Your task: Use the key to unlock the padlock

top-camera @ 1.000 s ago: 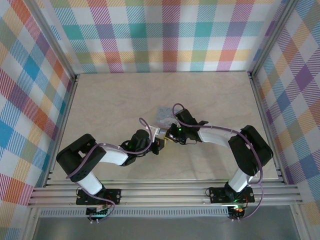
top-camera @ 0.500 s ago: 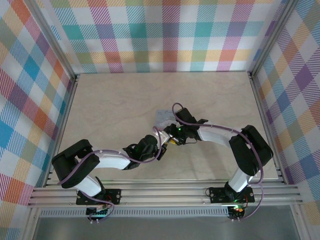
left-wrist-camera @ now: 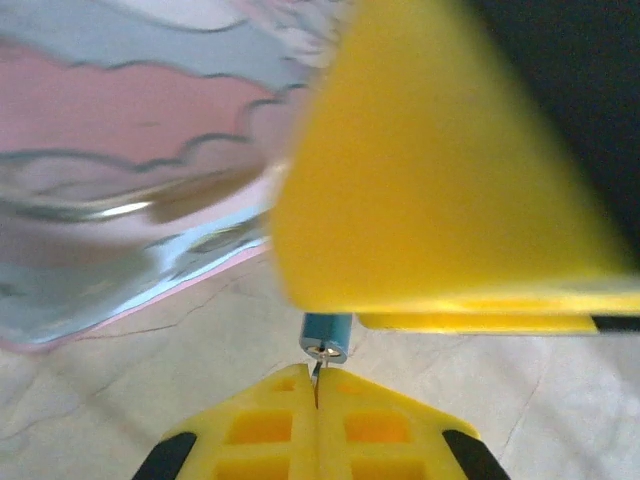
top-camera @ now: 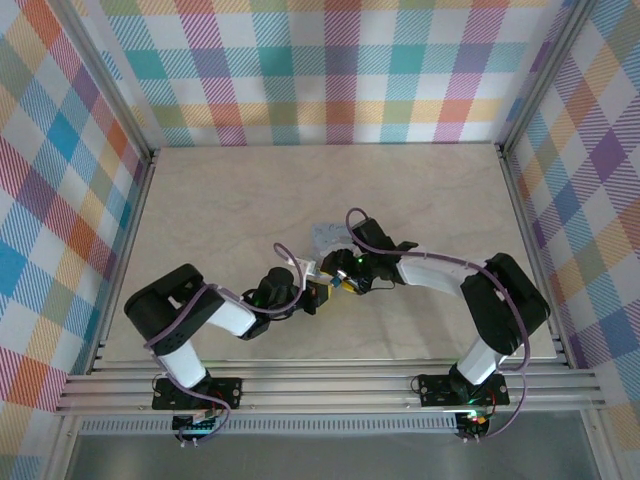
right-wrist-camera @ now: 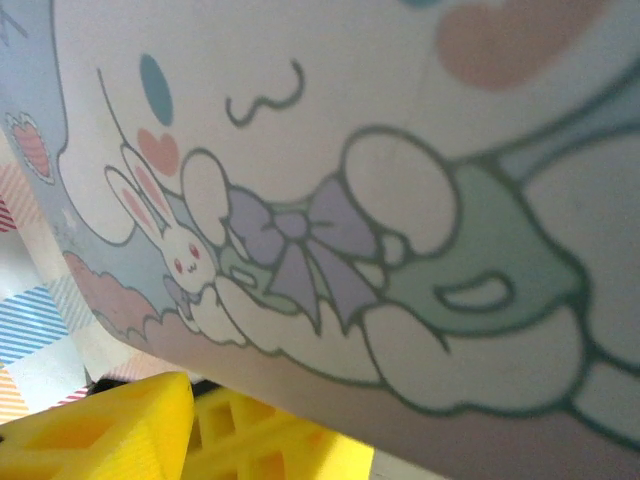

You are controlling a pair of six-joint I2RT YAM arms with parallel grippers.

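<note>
Jaws first: the left gripper [left-wrist-camera: 316, 378] has its yellow fingertips pressed flat together. A thin sliver of metal is pinched in the seam, and it is the key, with the small blue padlock just past the tips. So that one's clamped on the key, no daylight between the pads.

The right gripper [top-camera: 345, 277] is trickier. Its own camera catches chunky yellow fingers [right-wrist-camera: 120, 430] down in the bottom left corner, with the rest being mostly cartoon-printed mat. Honestly I can't tell whether those jaws are spread or closed on anything. From the left wrist, a big blurry yellow finger [left-wrist-camera: 440, 180] looms over the key from the upper right.

As for the pastel cartoon-printed mat [top-camera: 328, 237], from above it sits on the beige marble-look tabletop [top-camera: 230, 200], roughly mid-table, just beyond where the two grippers meet nose to nose. The left gripper [top-camera: 318, 292] comes in from the left and the right one from the right. Close up on the right wrist camera, the mat [right-wrist-camera: 400, 200] shows a white bunny, a purple bow and pink clouds on its face, right up near the lens. On the left wrist camera the mat [left-wrist-camera: 130, 150] is in the upper left, pink and pale blue with a shiny silvery edge. The padlock sits near the key tip, but I can't say if they're touching.

Colourful plaid fabric walls [top-camera: 340, 70] box in the whole table.
</note>
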